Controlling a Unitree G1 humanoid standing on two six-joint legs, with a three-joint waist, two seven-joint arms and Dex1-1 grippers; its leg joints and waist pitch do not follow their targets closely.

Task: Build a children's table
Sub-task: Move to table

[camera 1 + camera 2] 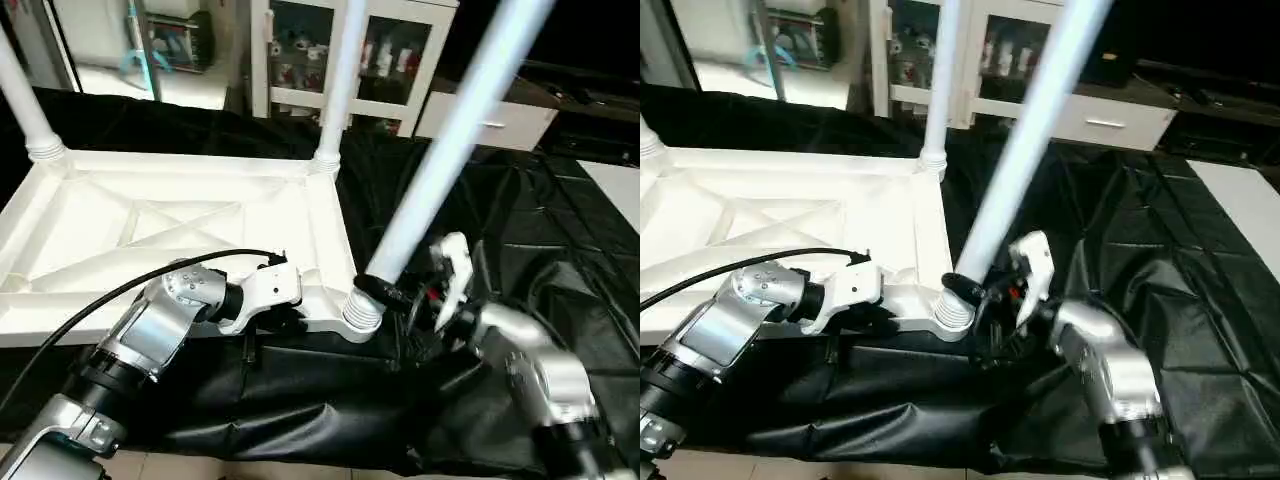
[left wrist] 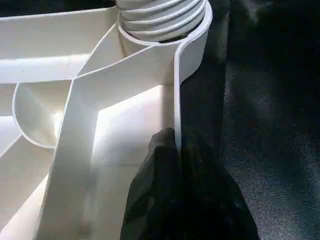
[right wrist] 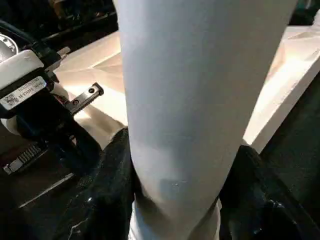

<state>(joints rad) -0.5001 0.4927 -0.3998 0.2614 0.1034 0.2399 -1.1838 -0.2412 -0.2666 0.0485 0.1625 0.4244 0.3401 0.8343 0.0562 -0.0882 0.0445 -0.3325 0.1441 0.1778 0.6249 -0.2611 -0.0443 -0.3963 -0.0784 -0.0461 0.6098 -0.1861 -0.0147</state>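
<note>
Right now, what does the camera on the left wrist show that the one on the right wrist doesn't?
Only the left wrist view shows the left gripper pinching the tabletop's side wall, with the leg's threaded end in the corner socket. Only the right wrist view shows the right gripper clamped around the leg's smooth shaft, plus the left gripper's body from outside. Both show the ribbed tabletop underside.

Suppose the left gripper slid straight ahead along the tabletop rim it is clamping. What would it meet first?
Probably the round corner socket holding the threaded end of the tilted leg. The left gripper pinches the tabletop rim, which runs directly into that socket; depth is uncertain.
</note>
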